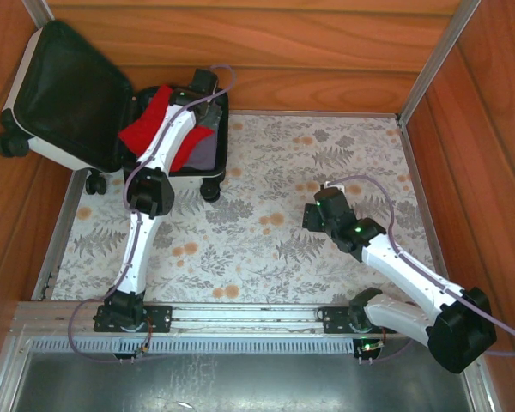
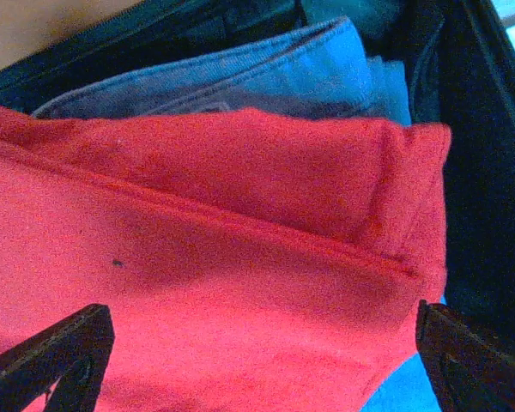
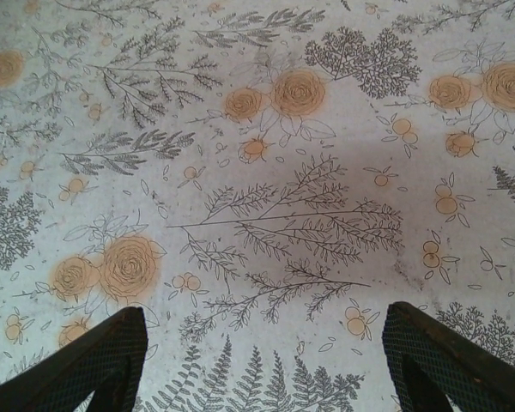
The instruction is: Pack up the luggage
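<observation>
Nearest us, the right gripper (image 3: 262, 360) hangs open and empty over the floral tablecloth (image 3: 257, 172), well apart from the work, and we judge it best left there so the arms do not cross. Farther out, at the table's far left corner, the luggage (image 1: 47, 148) lies open with its lid tipped back against the wooden wall (image 1: 240, 34). The left gripper (image 2: 257, 352) is inside the lower half, jaws spread wide with nothing between them, above a folded red garment (image 2: 240, 257) that lies over blue jeans (image 2: 266, 69). The step in hand looks like settling the clothes, so we would press the red fold flat with the fingers wide, working toward the middle of the case. From above, part of the red cloth seems to lap over the hinge side toward the lid, and we would tuck that in before any closing. Then we would lift straight up so no fabric snags on a fingertip. Whether the fingers touch the cloth we cannot tell. The arm covers much of the case's inside from above, and the wrist view cuts the garment off at the left and bottom.
</observation>
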Available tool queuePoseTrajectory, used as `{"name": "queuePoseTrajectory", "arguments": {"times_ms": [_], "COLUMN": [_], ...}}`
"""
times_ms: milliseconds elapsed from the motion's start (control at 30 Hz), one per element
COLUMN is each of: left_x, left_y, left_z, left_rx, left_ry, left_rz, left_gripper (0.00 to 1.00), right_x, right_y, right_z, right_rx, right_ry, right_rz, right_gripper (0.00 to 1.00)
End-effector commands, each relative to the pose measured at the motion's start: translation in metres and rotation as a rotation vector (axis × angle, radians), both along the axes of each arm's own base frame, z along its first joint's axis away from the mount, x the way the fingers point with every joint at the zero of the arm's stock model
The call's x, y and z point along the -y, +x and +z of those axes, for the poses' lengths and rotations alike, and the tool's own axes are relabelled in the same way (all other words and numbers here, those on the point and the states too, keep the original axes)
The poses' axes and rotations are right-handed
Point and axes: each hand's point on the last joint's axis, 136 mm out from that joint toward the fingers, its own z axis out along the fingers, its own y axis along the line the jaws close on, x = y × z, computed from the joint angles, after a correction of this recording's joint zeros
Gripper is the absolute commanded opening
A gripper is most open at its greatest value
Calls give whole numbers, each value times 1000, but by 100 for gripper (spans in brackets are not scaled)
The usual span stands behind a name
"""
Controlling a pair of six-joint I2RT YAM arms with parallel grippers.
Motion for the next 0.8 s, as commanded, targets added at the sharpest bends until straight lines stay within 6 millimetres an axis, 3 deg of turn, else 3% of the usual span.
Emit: {"name": "queuePoseTrajectory", "arguments": {"times_ms": [0, 167, 467, 567, 767], "left_x": [10, 25, 13, 12, 14], "left_y": [0, -1, 15, 18, 23], "left_z": [-21, -28, -54, -59, -52], "left_rx": [-44, -67, -37, -26, 12], "left_ry": [-43, -112, -39, -48, -107], "left_rz": [-14, -58, 4, 40, 88], "left_gripper": [94, 95, 92, 85, 59], "right_x": [1, 2, 0, 2, 1], "right_y": [2, 3, 4, 2, 1], "right_z": [2, 2, -2, -4, -7], "right_rx": [-5, -6, -18, -24, -34], "right_ry": [-9, -18, -16, -23, -19], "right_rz": [-1, -1, 4, 1, -1], "right_gripper": [77, 77, 77, 77, 76]}}
